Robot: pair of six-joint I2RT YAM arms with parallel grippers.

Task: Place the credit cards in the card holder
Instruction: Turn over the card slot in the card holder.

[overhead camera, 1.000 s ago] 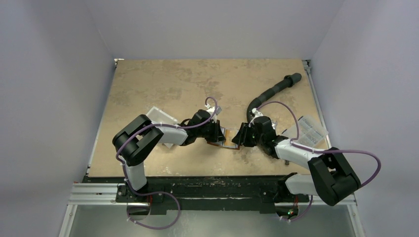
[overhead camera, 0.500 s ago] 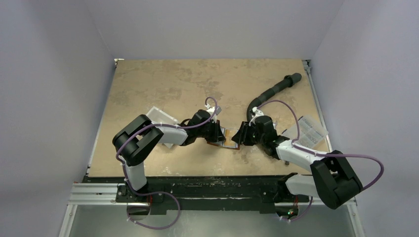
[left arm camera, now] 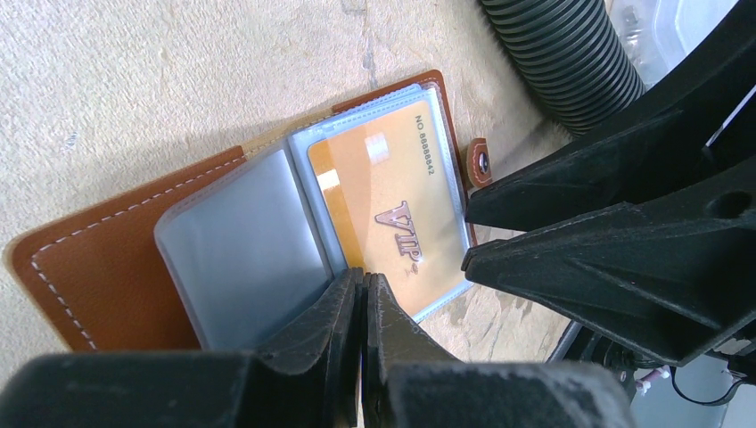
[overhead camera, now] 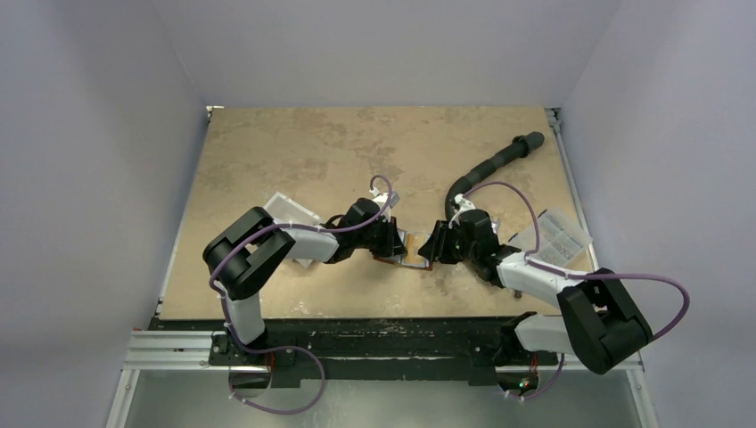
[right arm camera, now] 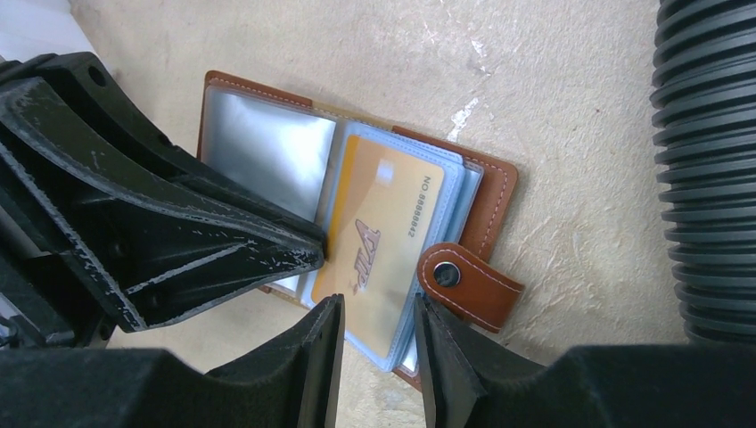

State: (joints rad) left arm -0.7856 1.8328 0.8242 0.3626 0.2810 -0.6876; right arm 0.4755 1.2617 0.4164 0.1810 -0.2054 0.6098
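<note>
The card holder [overhead camera: 412, 250], a brown leather wallet [right arm camera: 495, 205], lies open on the table between both grippers, its snap tab [right arm camera: 464, 281] flopped outward. A gold credit card [right arm camera: 383, 223] printed "VIP" lies in a clear sleeve on the right-hand page [left arm camera: 392, 196]. My left gripper [left arm camera: 363, 278] is almost shut and pinches the sleeves beside the fold. My right gripper [right arm camera: 379, 308] is open. Its jaws stand astride the near end of the gold card, just above it.
A black corrugated hose [overhead camera: 490, 169] curves across the table behind the right gripper, close to the wallet [right arm camera: 709, 178]. A clear-and-white plastic box [overhead camera: 292, 210] lies under the left forearm. A clear printed packet [overhead camera: 557, 236] lies at the right edge.
The right arm's elbow has shifted slightly and its jaws have narrowed a little. The left gripper and the wallet have stayed put.
</note>
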